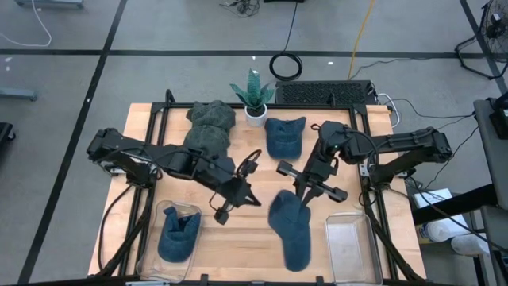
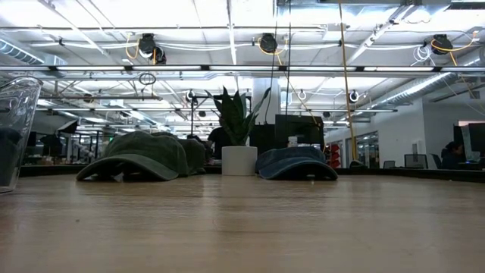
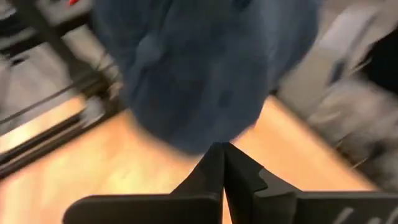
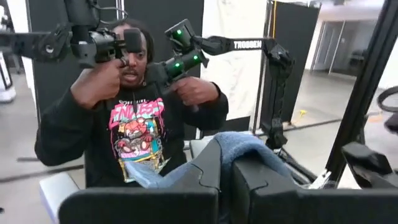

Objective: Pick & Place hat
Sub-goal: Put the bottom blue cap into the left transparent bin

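Note:
A dark blue hat (image 1: 290,229) hangs from my right gripper (image 1: 302,193), which is shut on it above the table's near middle. In the right wrist view its blue cloth (image 4: 249,149) arches over the fingertips. My left gripper (image 1: 252,199) is shut and holds nothing, just to the left of that hat. The left wrist view shows the hat (image 3: 199,68) blurred close ahead of its tips; I cannot tell whether they touch. Another blue hat (image 1: 178,237) lies in the left clear bin (image 1: 163,213). A third blue hat (image 1: 284,135) rests flat by the plant. My right gripper pinches the hat's far end (image 4: 231,144) between its two fingers, coming in about level from the table's right. The cloth bulges over the fingertips and drops away on both sides. The rest of the hat (image 1: 295,250) hangs toward the near edge; the low view shows none of it.
Two green hats (image 1: 209,129) lie stacked at the far left-middle, beside a potted plant (image 1: 254,97). A clear bin (image 1: 349,238) stands at the near right with nothing in it. A person (image 4: 134,124) stands off the table's near side, holding a pair of control arms.

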Controlling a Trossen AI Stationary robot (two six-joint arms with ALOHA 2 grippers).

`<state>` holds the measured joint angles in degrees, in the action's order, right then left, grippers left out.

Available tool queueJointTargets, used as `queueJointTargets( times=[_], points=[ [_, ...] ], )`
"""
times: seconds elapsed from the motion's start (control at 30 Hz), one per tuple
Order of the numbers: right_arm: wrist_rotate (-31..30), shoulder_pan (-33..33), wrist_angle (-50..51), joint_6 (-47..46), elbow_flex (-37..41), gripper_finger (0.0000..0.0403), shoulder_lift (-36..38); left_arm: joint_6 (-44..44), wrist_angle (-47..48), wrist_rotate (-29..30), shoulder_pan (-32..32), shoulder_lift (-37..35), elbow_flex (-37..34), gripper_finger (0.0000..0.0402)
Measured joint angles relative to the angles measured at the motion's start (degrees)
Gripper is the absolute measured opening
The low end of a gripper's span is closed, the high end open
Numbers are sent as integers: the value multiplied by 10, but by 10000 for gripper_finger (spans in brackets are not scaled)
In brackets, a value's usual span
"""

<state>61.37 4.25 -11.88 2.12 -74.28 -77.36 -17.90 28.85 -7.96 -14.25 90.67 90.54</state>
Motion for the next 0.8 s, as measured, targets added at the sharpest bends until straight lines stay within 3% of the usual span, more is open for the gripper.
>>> queueJointTargets(
  times=[0.1, 0.17, 0.37, 0.47, 0.6, 0.8],
  points=[
    [2, 1, 4, 36, 0, 0, 0, 11, -32, -76, 3, 3, 0, 2],
    [2, 0, 6, 49, 0, 0, 0, 14, -78, -59, -9, 15, 1, 2],
    [0, -13, 5, 66, 0, 0, 0, -41, -85, 216, -65, 28, 0, 2],
    [-1, -21, 1, 66, 0, 0, 0, -39, -90, 240, -82, 35, 0, 9],
    [-2, -24, 2, 69, 0, 0, 0, -61, -96, 245, -106, 42, 0, 63],
    [-22, -24, 1, 78, 0, 0, 0, -82, -136, 327, -117, 59, 0, 178]
  ],
)
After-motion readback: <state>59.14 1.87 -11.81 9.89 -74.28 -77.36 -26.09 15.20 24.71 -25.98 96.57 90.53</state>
